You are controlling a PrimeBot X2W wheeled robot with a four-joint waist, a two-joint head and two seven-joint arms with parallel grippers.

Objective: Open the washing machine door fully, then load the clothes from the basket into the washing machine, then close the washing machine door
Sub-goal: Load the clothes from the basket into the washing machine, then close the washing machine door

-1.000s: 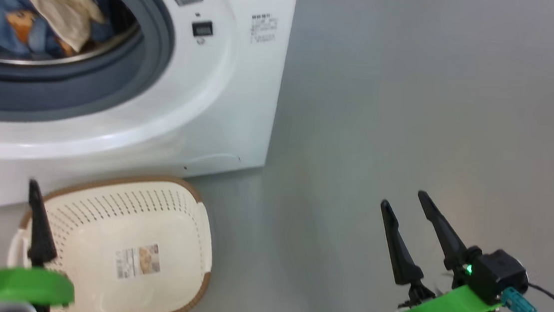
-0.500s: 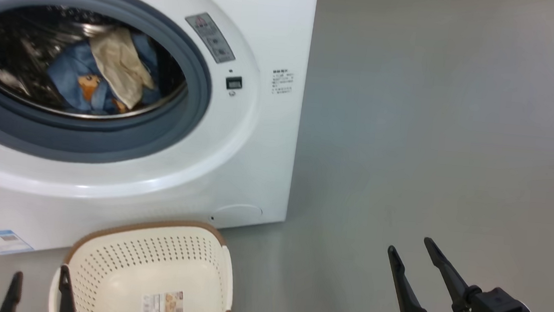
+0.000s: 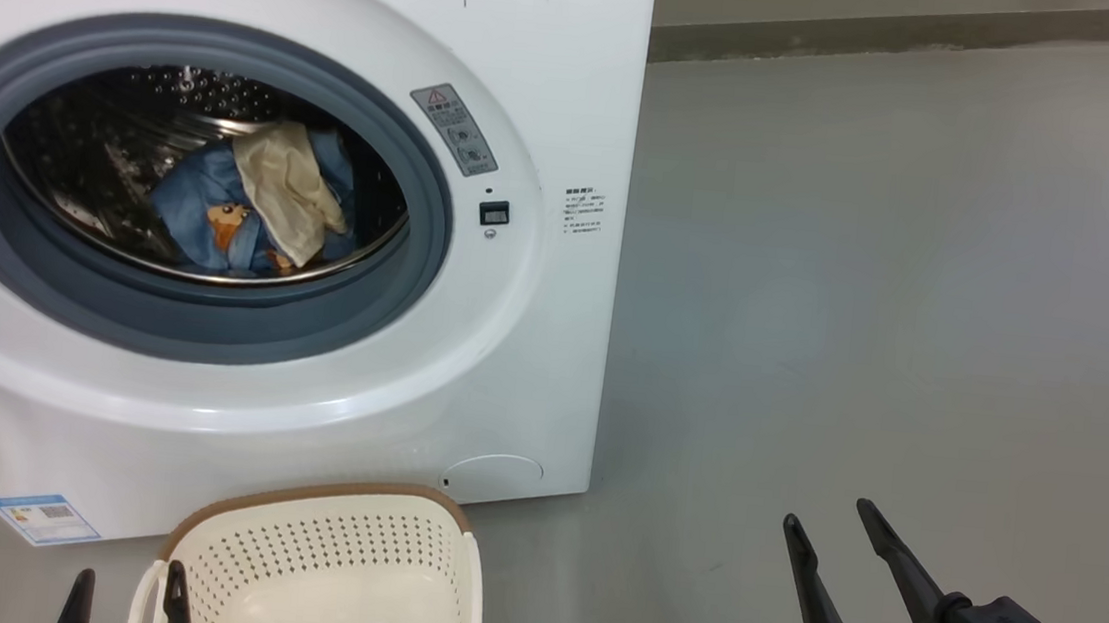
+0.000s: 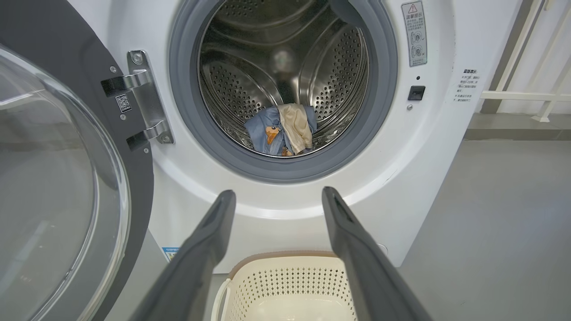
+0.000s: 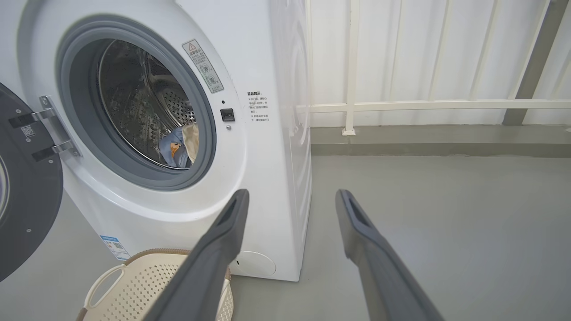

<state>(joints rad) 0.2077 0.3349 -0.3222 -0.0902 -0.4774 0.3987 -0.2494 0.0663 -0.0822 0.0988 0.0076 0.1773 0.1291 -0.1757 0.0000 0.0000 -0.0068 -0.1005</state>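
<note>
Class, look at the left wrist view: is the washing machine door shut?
No, the washing machine door stands swung open on its hinge, baring the drum.

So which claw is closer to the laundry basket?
Left. The left claw hovers at the basket's left rim; the right claw is well off to its right, above the floor.

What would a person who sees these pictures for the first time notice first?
The white washing machine takes the left of the head view, the washing machine door swung open at its left. Blue and cream clothes lie in its steel drum, and the cream basket stands on the floor before it.
</note>
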